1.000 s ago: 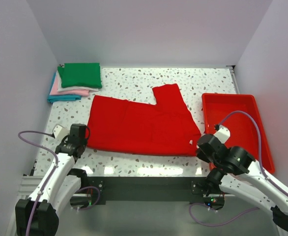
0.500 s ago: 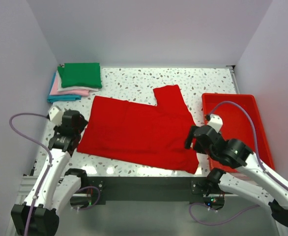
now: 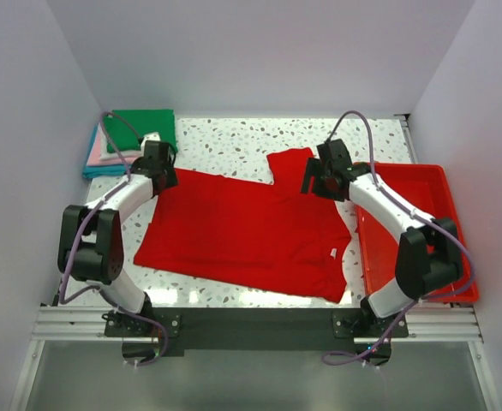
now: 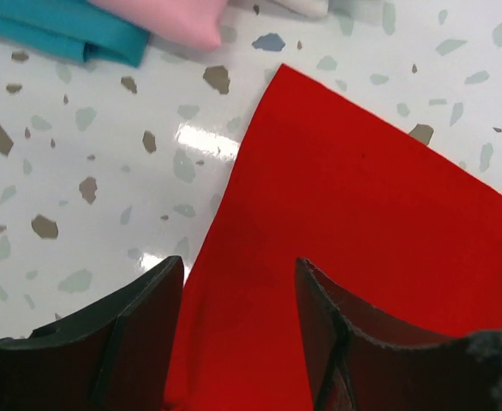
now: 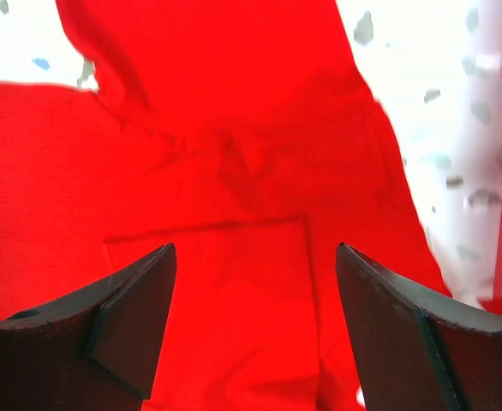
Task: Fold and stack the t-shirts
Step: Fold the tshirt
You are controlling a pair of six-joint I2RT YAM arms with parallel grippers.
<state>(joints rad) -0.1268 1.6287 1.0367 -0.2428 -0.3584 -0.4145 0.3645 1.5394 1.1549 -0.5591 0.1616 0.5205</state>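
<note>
Upper left of frame: stack of folded cloth t-shirts (image 3: 101,161), green on top, pink and blue beneath, on white speckled tabletop (image 3: 234,137). Just right of stack, left gripper (image 3: 158,171) over upper-left corner of flat bright red cloth t-shirt (image 3: 242,231); jaws apart, nothing pinched. Shirt spread mid-frame, sleeve toward top. Over sleeve base, right gripper (image 3: 313,181), jaws wide apart, empty. Far right: rigid red plastic tray (image 3: 431,193).

A white tabletop (image 3: 234,141) flecked with grey and brown terrazzo chips sits inside a three-sided booth of plain pale lilac-grey panels: a back wall (image 3: 259,51), a left wall (image 3: 20,128) and a right wall (image 3: 482,86). Bright light leaves glossy white glare patches (image 4: 201,141) on the surface. A metal rail (image 3: 71,324) runs along the near edge.
</note>
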